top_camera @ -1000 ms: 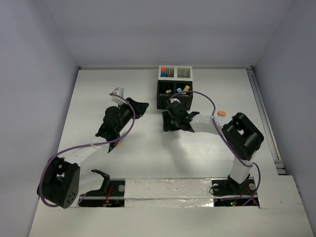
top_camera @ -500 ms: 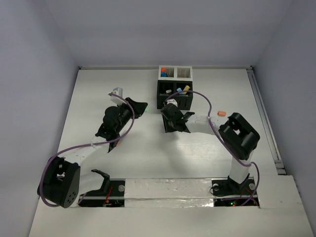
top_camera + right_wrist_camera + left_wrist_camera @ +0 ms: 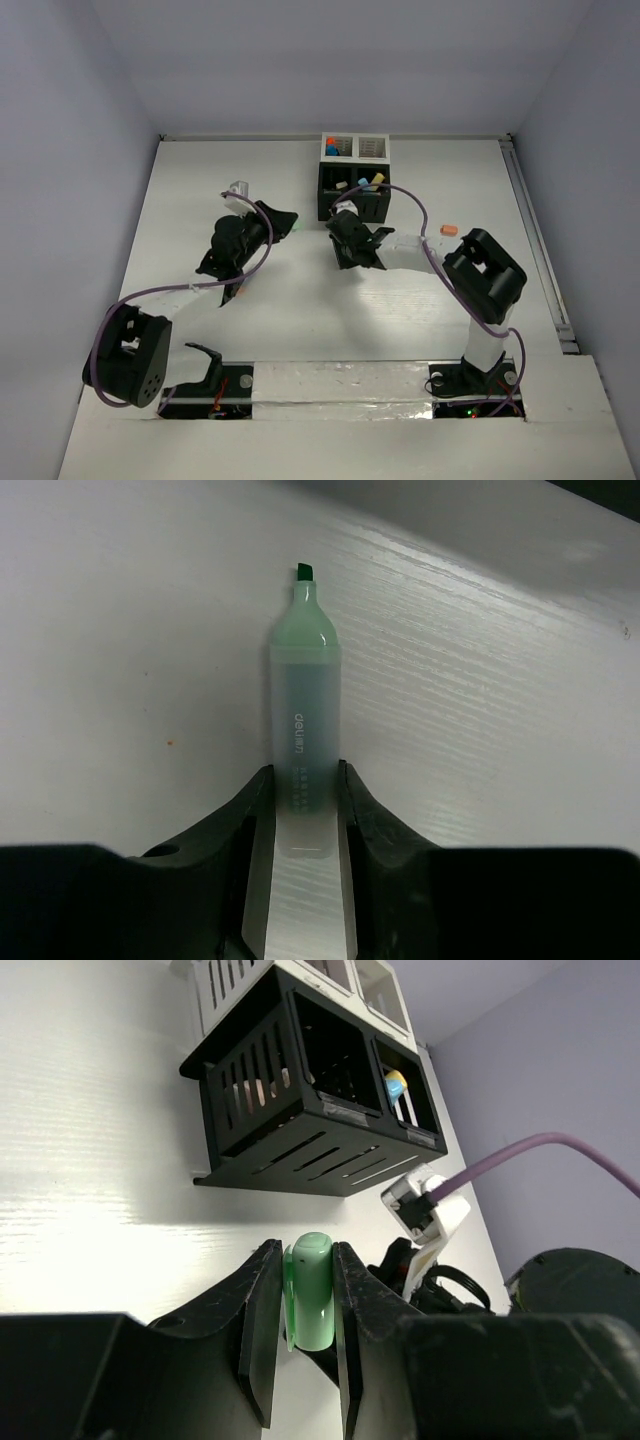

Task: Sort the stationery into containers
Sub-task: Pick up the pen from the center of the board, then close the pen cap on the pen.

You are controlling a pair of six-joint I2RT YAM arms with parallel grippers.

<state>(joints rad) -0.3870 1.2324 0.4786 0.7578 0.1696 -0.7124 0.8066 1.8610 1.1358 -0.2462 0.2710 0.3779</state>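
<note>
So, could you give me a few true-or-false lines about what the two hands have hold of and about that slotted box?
1. The left hand grips a green cap. True.
2. The highlighter in the right hand has its cap on. False: its tip is bare.
3. The box has a black part joined to a white part. True.
4. The box is empty. False: pens with coloured caps stand in it.
5. The right hand's highlighter is orange. False: it is green.
</note>
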